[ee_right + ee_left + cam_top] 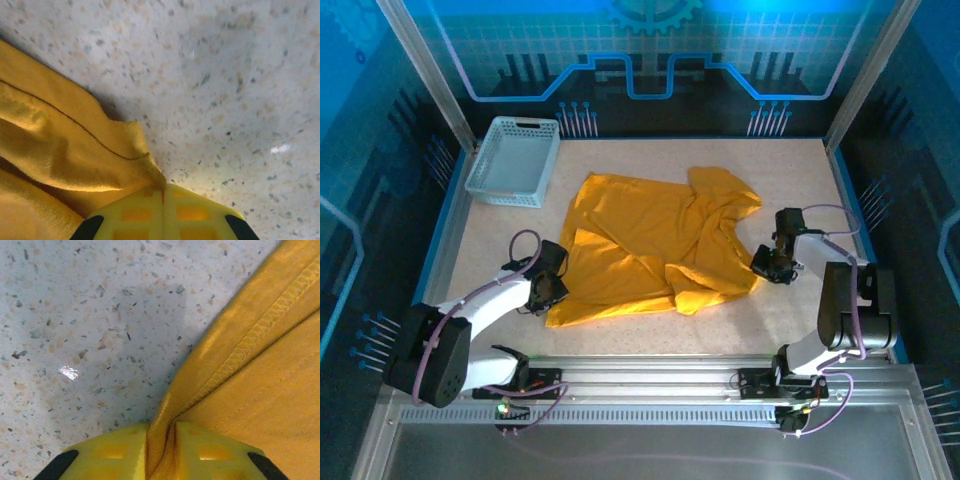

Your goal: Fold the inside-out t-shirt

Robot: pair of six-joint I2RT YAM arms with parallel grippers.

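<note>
Inside-out t-shirt (650,245), mustard, rumpled mid-table (800,180): left gripper (550,290) clamped on its hem at 8 o'clock, right gripper (767,264) pinching its edge at 3 o'clock, likely paired holds for spreading it flat.

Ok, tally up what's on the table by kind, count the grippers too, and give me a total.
T-shirt, mustard yellow, crumpled: 1
Basket, light grey lattice: 1
Grippers, left gripper and right gripper, each pinching an edge of the shirt: 2
Total: 4
</note>
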